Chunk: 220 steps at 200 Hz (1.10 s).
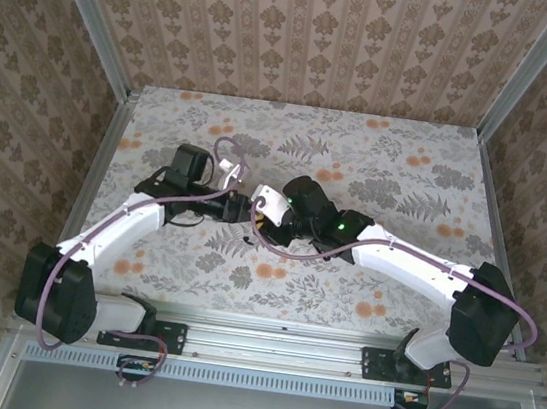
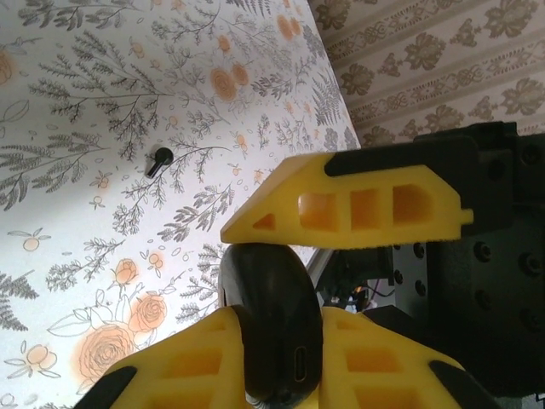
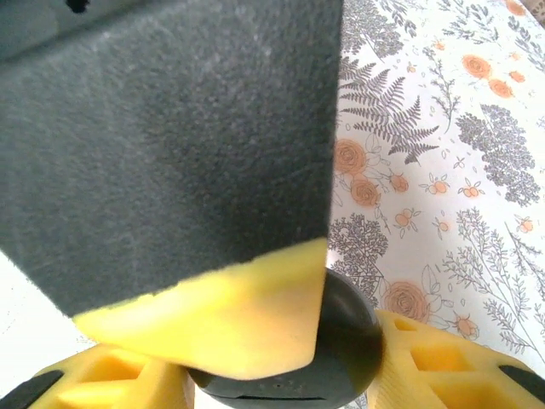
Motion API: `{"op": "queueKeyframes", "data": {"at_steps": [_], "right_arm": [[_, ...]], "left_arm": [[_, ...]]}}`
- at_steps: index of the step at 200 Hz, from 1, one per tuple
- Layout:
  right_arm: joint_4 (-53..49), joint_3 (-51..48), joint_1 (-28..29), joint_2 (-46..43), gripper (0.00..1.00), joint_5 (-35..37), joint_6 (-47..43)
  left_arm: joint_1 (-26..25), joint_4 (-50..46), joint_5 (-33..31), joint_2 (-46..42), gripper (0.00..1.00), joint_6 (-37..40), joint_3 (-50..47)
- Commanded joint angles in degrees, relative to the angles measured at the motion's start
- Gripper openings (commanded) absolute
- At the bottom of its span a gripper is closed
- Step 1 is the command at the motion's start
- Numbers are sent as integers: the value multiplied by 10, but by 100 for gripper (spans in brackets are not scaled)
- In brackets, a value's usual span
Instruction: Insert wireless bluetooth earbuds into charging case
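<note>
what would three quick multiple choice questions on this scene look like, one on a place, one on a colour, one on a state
1. Where does the small black earbud lie?
A) on the floral table, on its own
B) inside the case
C) on an arm's base

2. What colour is the charging case?
A) white
B) black
C) orange

3. How is the left gripper?
A) wide open over bare table
B) shut on the charging case
C) shut on a cable

Answers:
1 A, the left wrist view shows it lying on the flower pattern with nothing touching it.
2 B, its rounded shell with the charging port is black.
3 B, its yellow fingers pinch the case from both sides.
</note>
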Motion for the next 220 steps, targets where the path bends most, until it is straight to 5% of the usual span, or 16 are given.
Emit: {"op": "queueKeyframes", "data": {"at_steps": [1,35,64,119,220], "right_arm": [[41,-19,0,-43,58,8,14],[96,-74,-53,-127,65,-52,121],[161,-120,-133,-170,65,-193,251],[307,-133,-215,-101,60,-414,469],[520,-89,-236,3,59,-554,651]], "left_arm": [[4,8,-24,0,16,20,5],[15,215,-31,-32,15,-39,-75],[15,404,-42,-45,15,-110,-129],[7,689,-61,-37,14,-230,-194],[-31,915,-67,28,14,-351,-186]]}}
